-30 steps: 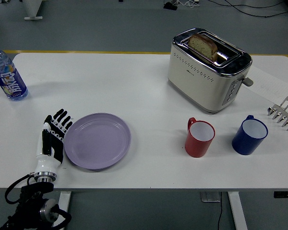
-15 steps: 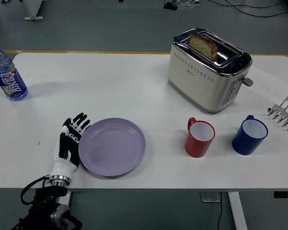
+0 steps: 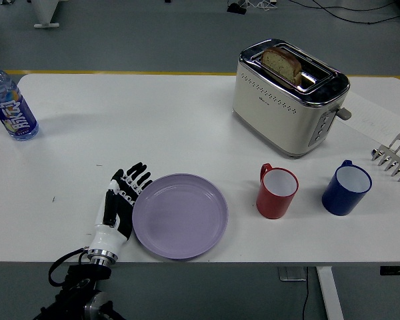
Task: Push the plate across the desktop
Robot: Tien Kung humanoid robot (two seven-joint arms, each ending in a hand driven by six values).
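Head view: left hand (image 3: 123, 203) upright on its edge on the white tabletop (image 3: 153, 120), fingers straight and slightly apart, gripping nothing, its side against the left rim of the purple plate (image 3: 180, 215). Plate sits near the tabletop's front edge, left of centre. Red mug (image 3: 277, 192) just right of the plate, not touching; blue mug (image 3: 347, 187) further right. Cream toaster (image 3: 290, 97) with a bread slice (image 3: 282, 65) in its slot behind the mugs. Water bottle (image 3: 8, 103) at far left. Metal rack (image 3: 395, 157) at the right edge.
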